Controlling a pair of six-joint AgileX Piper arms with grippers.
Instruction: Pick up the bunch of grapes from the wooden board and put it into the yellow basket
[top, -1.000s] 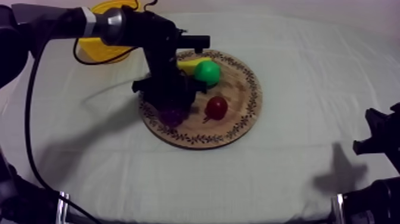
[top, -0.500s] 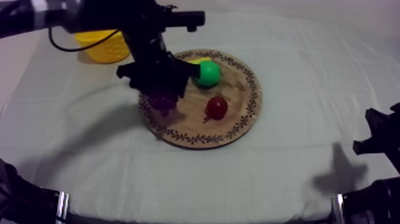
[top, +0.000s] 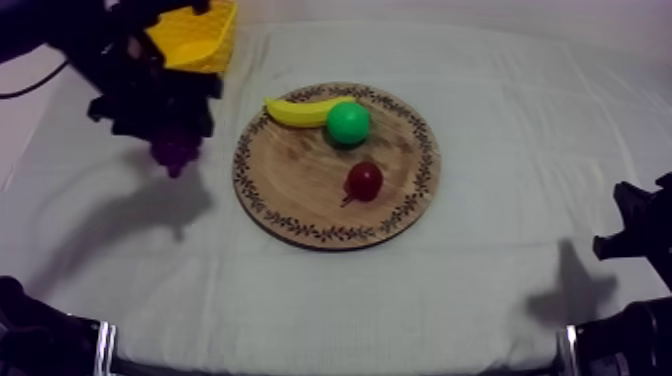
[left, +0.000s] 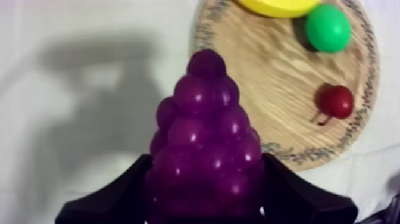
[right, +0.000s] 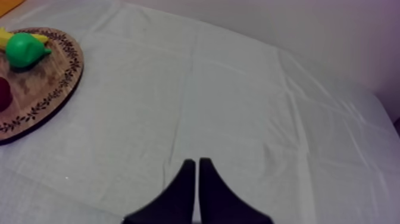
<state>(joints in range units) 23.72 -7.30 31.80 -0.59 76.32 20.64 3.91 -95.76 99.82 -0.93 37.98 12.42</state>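
The left end effector (top: 172, 135) is clamped on the bunch of grapes (left: 205, 143). Its two black fingers (left: 119, 196) press against the wide end of the bunch from either side, and the narrow tip points away from the wrist. Taking the wooden board (top: 300, 190) as the clock face in the top view, the grapes hang off the board at about 9 o'clock. They are clear of its patterned rim and over the bare cloth of the counter (top: 480, 110). Their shadow (top: 150, 210) falls on the cloth at 6 o'clock from them, apart from the fruit, so the bunch is held up off the counter. The yellow basket (top: 200, 40) sits at about 10 o'clock from the board, near the counter's far left corner, and at roughly 12 o'clock from the grapes. The arm hides part of it. The bunch is beside the basket, not inside it.

Three fruits lie on the board. A banana (top: 298, 110) lies across the rim at 11 o'clock, with a pear (top: 348, 122) just beside its end at 12 o'clock. A small red fruit (top: 363, 180) sits just off centre towards 4 o'clock, apart from the other two.

The right end effector (right: 195, 173) is closed on nothing, its fingers lying together as a narrow wedge over bare cloth, well apart from the board at about 4 o'clock from it
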